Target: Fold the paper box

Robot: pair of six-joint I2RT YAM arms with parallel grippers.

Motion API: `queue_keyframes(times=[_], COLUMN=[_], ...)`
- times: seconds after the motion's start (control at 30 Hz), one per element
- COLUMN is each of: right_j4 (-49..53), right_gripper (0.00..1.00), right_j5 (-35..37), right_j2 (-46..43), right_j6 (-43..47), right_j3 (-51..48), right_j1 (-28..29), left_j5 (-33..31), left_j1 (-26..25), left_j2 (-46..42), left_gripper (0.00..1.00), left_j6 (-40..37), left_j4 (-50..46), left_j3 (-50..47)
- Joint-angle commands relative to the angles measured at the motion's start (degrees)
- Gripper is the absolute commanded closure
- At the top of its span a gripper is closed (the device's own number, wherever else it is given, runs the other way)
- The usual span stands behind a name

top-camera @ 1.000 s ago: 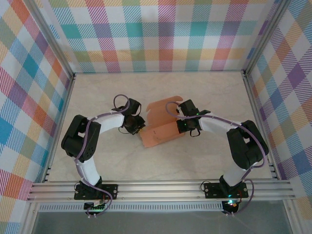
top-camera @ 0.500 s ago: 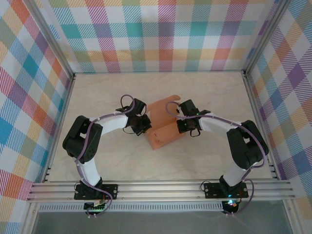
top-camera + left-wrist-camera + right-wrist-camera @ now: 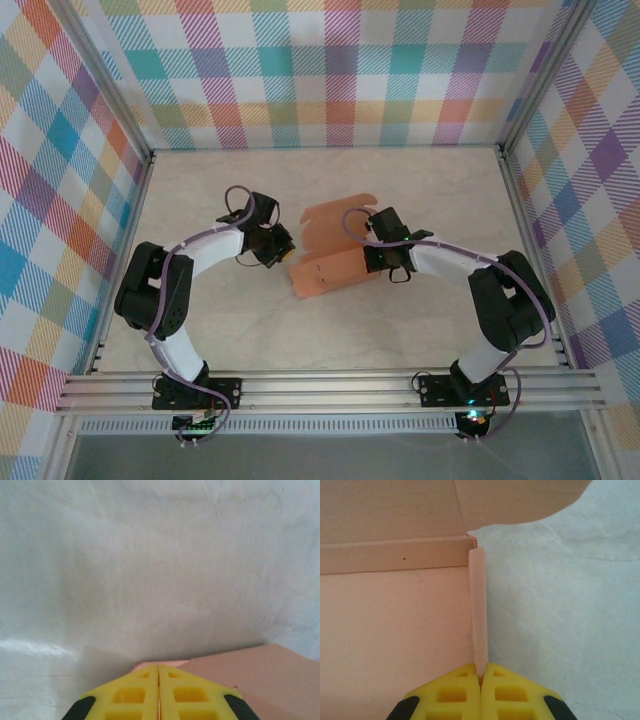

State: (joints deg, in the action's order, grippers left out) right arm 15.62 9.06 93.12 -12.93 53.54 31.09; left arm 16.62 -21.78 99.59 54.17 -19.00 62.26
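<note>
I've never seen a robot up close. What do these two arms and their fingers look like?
Both the left arm and right arm have white tubular links joined by bulky black joints, with a purple cable looping along each. The fingers are yellow blocks with square recesses.

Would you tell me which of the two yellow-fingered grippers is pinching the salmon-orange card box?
The right gripper: it is shut on the thin side flap of the salmon-orange paper box. The left gripper is shut beside the box's other end.
</note>
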Motion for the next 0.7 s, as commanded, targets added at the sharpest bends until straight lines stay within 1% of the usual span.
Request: queue_keyframes(times=[0.0, 0.1, 0.2, 0.33, 0.47, 0.57, 0.67], right_j4=[-2.92, -2.79, -3.71, -4.30, -4.53, -4.90, -4.85], right_gripper=[1.00, 1.00, 1.00, 1.00, 1.00, 1.00, 1.00], right_j5=[0.95, 1.39, 0.78, -0.10, 0.04, 0.17, 0.43], right_j2=[-2.33, -2.43, -3.30, -3.78, -3.96, -4.09, -3.66], right_j6=[-1.96, -2.66, -3.22, -4.81, -6.65, -7.40, -7.66], right_j3=[-0.54, -0.36, -0.58, -0.52, -0.44, -0.42, -0.19], right_j1=[-0.07, -0.15, -0.19, -0.62, -1.12, -1.52, -1.56], left_j5=[2.02, 2.18, 2.18, 3.99, 5.27, 5.43, 4.25], left_j1=[0.86, 0.86, 0.85, 0.86, -0.03, -1.04, -2.01], left_j2=[1.27, 2.52, 3.38, 5.15, 4.72, 3.63, 2.31], left_gripper=[0.97, 0.99, 1.00, 1.00, 1.00, 1.00, 1.00], left_j6=[-0.19, 0.58, 2.10, 4.97, 7.76, 7.97, 7.70], left_j4=[-0.91, -1.29, -1.81, 0.04, 2.58, 2.57, 2.21], left_j3=[4.71, 8.41, 9.63, 8.59, 6.24, 5.70, 5.77])
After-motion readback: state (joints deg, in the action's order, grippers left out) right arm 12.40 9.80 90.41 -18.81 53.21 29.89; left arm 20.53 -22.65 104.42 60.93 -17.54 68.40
